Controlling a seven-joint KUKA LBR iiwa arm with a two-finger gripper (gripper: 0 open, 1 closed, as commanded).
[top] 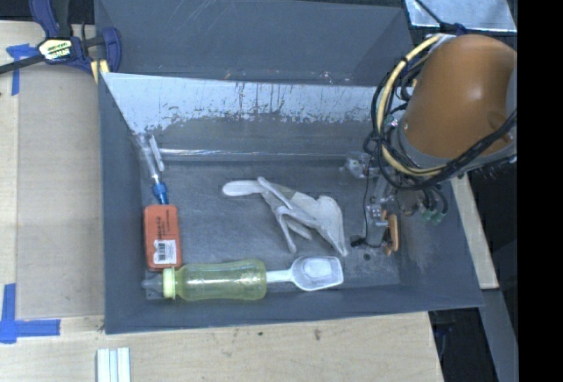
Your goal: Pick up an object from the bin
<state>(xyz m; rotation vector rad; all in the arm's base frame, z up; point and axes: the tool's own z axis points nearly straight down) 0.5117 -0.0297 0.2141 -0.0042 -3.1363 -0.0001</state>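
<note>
My gripper hangs low over the right part of the bin floor, open, with nothing between its fingers. Just to its left lies a crumpled white glove, with its nearest edge a short gap away from the gripper. A clear plastic scoop lies in front of it, down and to the left of the gripper.
A yellow-green bottle lies along the front wall. At the left lie an orange block with a label and a thin clear pen with a blue tip. The arm's orange dome and cables overhang the bin's right wall.
</note>
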